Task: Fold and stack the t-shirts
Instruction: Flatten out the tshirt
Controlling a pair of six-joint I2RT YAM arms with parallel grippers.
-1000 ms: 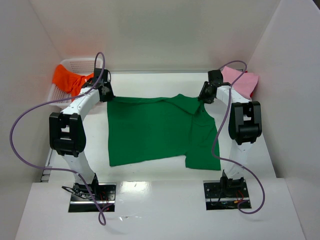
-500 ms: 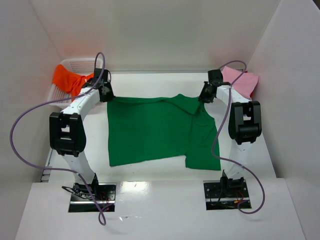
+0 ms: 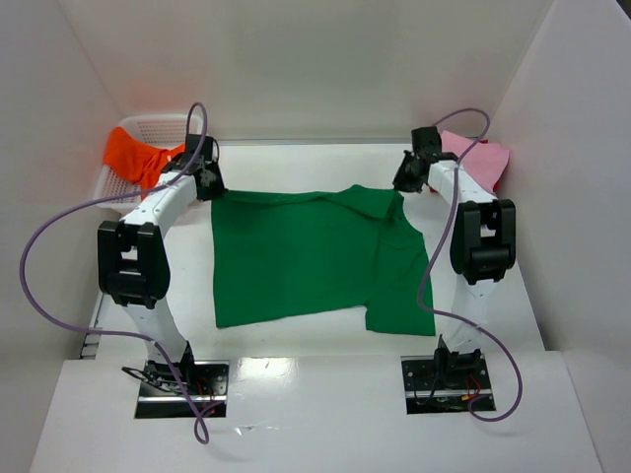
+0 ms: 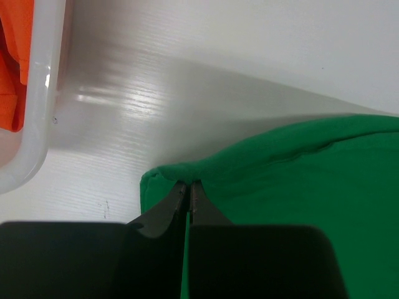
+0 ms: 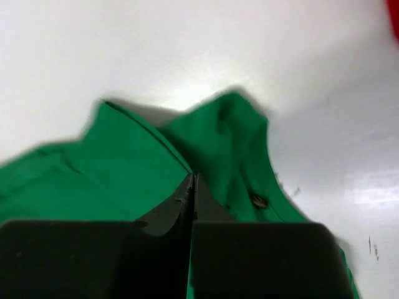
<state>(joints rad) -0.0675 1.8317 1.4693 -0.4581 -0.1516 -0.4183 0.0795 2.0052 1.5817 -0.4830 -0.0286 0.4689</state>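
A bright green t-shirt (image 3: 306, 256) lies spread on the white table. My left gripper (image 3: 213, 189) is shut on its far left corner; in the left wrist view the closed tips (image 4: 187, 184) pinch a ridge of the green t-shirt (image 4: 299, 187). My right gripper (image 3: 402, 187) is shut on the shirt's far right part; in the right wrist view the closed tips (image 5: 192, 177) pinch a raised fold of the green t-shirt (image 5: 137, 168). An orange t-shirt (image 3: 133, 156) hangs over the basket at far left. A pink t-shirt (image 3: 475, 161) lies at far right. A red strip (image 5: 394, 12) shows at the frame edge.
A white mesh basket (image 3: 158, 128) stands at the far left corner; its rim (image 4: 37, 93) shows in the left wrist view. White walls close in the table on three sides. Purple cables loop from both arms.
My right gripper has moved a little toward the far side with the green cloth in it, pulling that edge straighter. The left gripper has not moved.
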